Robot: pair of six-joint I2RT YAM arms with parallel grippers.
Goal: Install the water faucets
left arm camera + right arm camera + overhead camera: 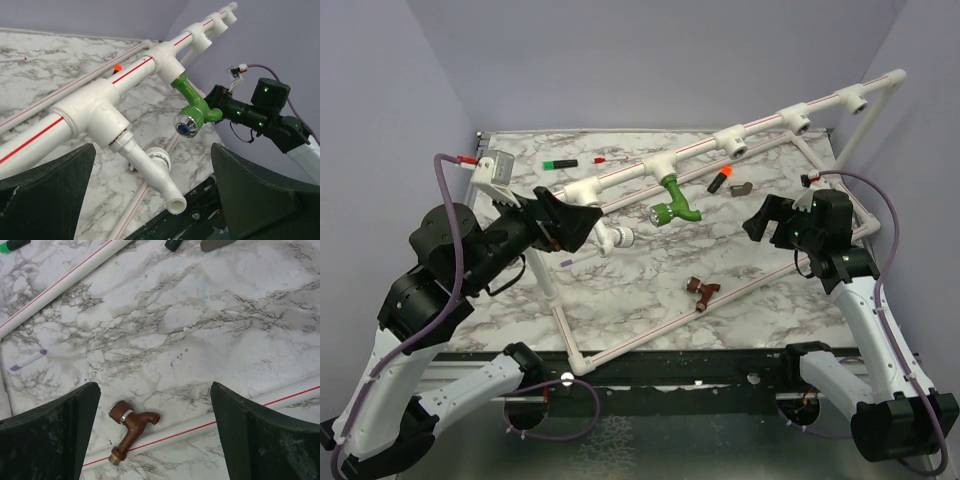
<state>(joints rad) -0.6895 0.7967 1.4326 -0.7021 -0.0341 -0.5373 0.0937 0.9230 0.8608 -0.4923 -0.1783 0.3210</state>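
A white faucet (616,238) (150,170) sits in the leftmost tee of the white pipe frame (630,172) (75,110). My left gripper (582,225) (152,147) is open, with one finger on each side of the white faucet and clear of it. A green faucet (672,202) (196,105) hangs from the second tee. The dark reddish-brown faucet (701,291) (131,427) lies loose on the marble, its threaded end resting on the front pipe (210,422). My right gripper (760,220) (155,385) hovers open above it, at the right of the frame.
Three more tees (732,140) stand along the raised pipe toward the back right. A green marker (560,163), a red pen (596,159), an orange-and-black cylinder (720,181), a grey-brown bent piece (741,189) and a purple pen (28,360) lie on the marble table (640,270).
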